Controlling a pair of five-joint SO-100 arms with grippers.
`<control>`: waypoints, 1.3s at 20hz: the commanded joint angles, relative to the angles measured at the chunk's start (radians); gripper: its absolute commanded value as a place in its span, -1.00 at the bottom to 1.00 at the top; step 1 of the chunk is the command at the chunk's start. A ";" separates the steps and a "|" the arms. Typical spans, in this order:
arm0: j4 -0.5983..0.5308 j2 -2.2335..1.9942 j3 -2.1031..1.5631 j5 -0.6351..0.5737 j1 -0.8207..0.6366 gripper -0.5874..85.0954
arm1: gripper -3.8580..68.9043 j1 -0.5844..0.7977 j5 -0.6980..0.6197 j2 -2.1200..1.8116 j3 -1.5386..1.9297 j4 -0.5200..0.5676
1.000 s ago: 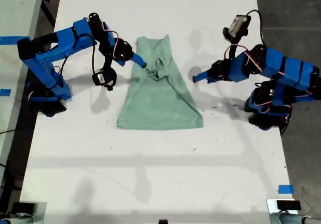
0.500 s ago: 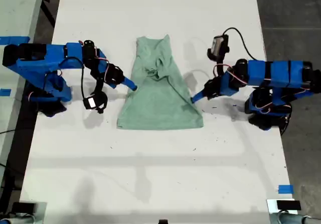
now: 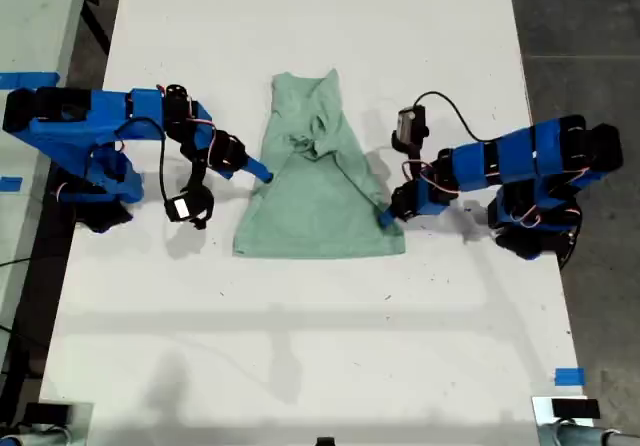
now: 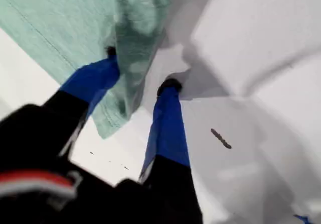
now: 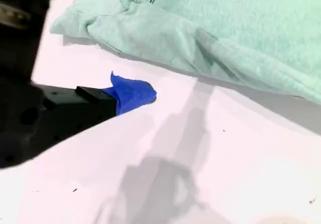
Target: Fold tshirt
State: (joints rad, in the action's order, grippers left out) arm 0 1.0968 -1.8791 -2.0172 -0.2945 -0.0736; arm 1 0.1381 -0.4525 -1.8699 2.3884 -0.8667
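**A:** Where does the tshirt (image 3: 318, 186) lie?

**B:** Flat on the white tabletop (image 3: 300, 346), midway between the tabletop's long edges at the exterior view's left and right; the neck end points to the edge at that view's top, and the straight hem to the edge at its bottom; the upper part is narrow and rumpled, with cloth gathered over the chest, and it widens toward the hem.

**A:** And my first gripper (image 3: 386, 217)?

**B:** It sits at the cloth's side edge on the exterior view's right, close to the hem corner; in the first wrist view its fingers (image 4: 168, 123) stand spread, one blue tip on the mint cloth (image 4: 60, 23), the other on bare tabletop just beside it, so the shirt's edge runs between them; they are not closed on it.

**A:** My second gripper (image 3: 265, 175)?

**B:** At the opposite side edge, on the exterior view's left, about halfway along the shirt; the second wrist view shows only one blue fingertip (image 5: 133, 93), low over the tabletop, near a folded ridge of the cloth (image 5: 225, 28) but apart from it; whether those fingers are spread or pressed together I cannot tell.

**A:** Anything else on the tabletop?

**B:** A scrap of blue tape (image 3: 568, 376) near the corner at the exterior view's bottom right, well apart from the shirt.
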 commanded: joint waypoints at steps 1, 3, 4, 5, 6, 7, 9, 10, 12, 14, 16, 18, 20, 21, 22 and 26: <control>-0.026 -0.048 0.002 0.006 0.003 -0.29 | -0.91 0.002 0.009 -0.017 -0.008 0.031; -0.031 -0.046 -0.003 0.011 0.005 -0.29 | -0.95 0.002 -0.003 -0.026 -0.025 0.012; -0.034 -0.046 -0.006 0.011 0.005 -0.29 | -0.95 0.003 -0.014 -0.038 -0.035 -0.006; -0.038 -0.046 -0.008 0.011 0.005 -0.29 | -0.95 0.003 -0.023 -0.052 -0.049 -0.034; -0.046 -0.046 -0.008 0.011 0.005 -0.29 | -0.95 0.003 -0.025 -0.066 -0.064 -0.064; -0.052 -0.043 -0.008 0.009 0.006 -0.29 | -0.95 0.003 -0.026 -0.080 -0.083 -0.094; -0.061 -0.041 -0.008 0.005 0.006 -0.29 | -0.95 0.000 -0.008 -0.110 -0.129 -0.155; -0.061 -0.041 -0.008 0.005 0.008 -0.29 | -0.95 -0.006 0.005 -0.117 -0.178 -0.196; -0.061 -0.041 -0.008 0.009 0.011 -0.29 | -0.95 -0.021 0.035 -0.115 -0.293 -0.245; -0.069 -0.040 -0.008 0.009 0.012 -0.30 | -0.95 -0.035 0.077 -0.091 -0.397 -0.238; -0.071 -0.040 -0.008 0.009 0.012 -0.30 | -0.95 -0.035 0.117 -0.017 -0.491 -0.229; -0.075 -0.040 -0.008 0.009 0.012 -0.30 | -0.95 -0.035 0.155 0.098 -0.569 -0.169; -0.077 -0.038 -0.008 0.006 0.009 -0.30 | -0.95 -0.037 0.202 0.232 -0.634 -0.095; -0.077 -0.040 -0.008 0.006 0.009 -0.30 | -0.95 -0.037 0.216 0.290 -0.640 -0.034; -0.077 -0.040 -0.008 0.006 0.008 -0.30 | -0.95 -0.035 0.225 0.345 -0.655 0.017; -0.077 -0.038 -0.006 0.005 0.005 -0.29 | -0.67 -0.026 0.232 0.563 -0.673 0.169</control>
State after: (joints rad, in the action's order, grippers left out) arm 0 1.0354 -1.8791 -2.0341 -0.2945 -0.0736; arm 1 0.1150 -0.2316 -1.3622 1.7917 -0.7532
